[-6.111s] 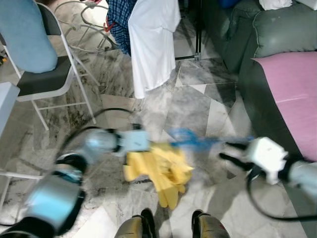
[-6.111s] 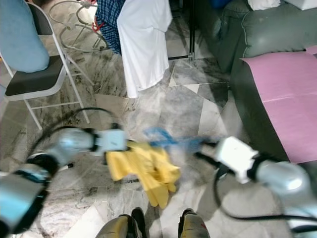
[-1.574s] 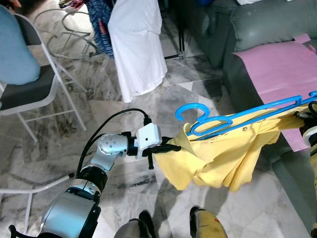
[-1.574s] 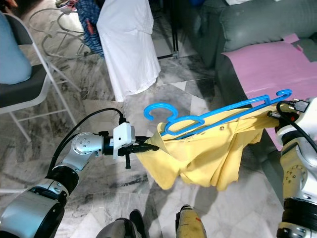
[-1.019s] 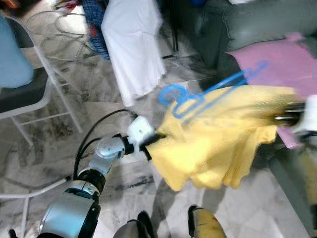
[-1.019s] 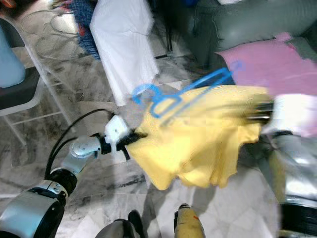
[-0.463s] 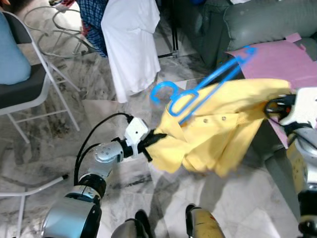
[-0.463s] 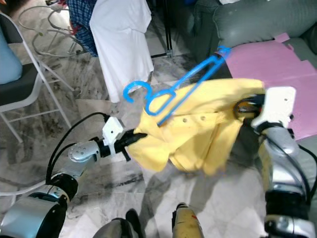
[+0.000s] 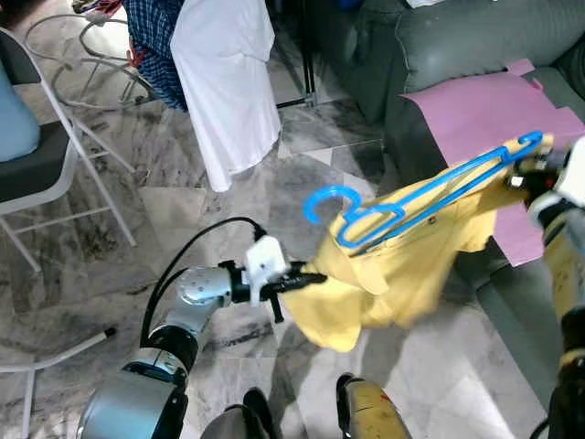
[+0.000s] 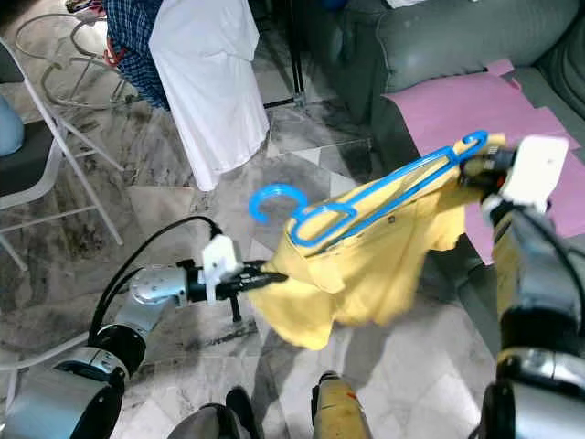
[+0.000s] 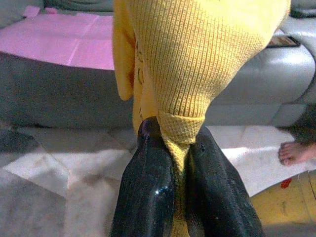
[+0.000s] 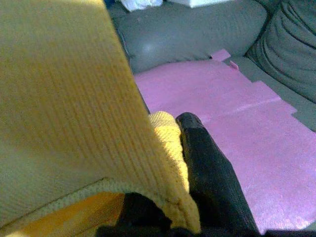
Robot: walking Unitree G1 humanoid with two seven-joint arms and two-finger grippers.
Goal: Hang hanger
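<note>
A blue plastic hanger (image 9: 416, 199) sits only partly inside a yellow knitted garment (image 9: 402, 261), held in the air over the marble floor, hook (image 9: 327, 198) pointing toward the rack on my left. My left gripper (image 9: 309, 277) is shut on the garment's lower left edge; in the left wrist view its two black fingers (image 11: 148, 173) pinch the knit fabric (image 11: 197, 59). My right gripper (image 10: 477, 169) is shut on the garment's shoulder at the hanger's far end, over the sofa edge. In the right wrist view a black finger (image 12: 210, 173) presses the yellow knit (image 12: 64, 108).
A white shirt (image 9: 224, 82) and a plaid garment (image 9: 155, 32) hang on a rack at the back. A folding chair (image 9: 41, 165) stands at the left. A grey sofa (image 9: 475, 41) with a pink sheet (image 9: 475, 105) is on the right. A person's bare foot (image 11: 296, 152) is nearby.
The hanger has tipped flatter, its far end dropping down to the right gripper, and the hook has shifted right. The garment hangs stretched between both grippers. The camera has shifted slightly.
</note>
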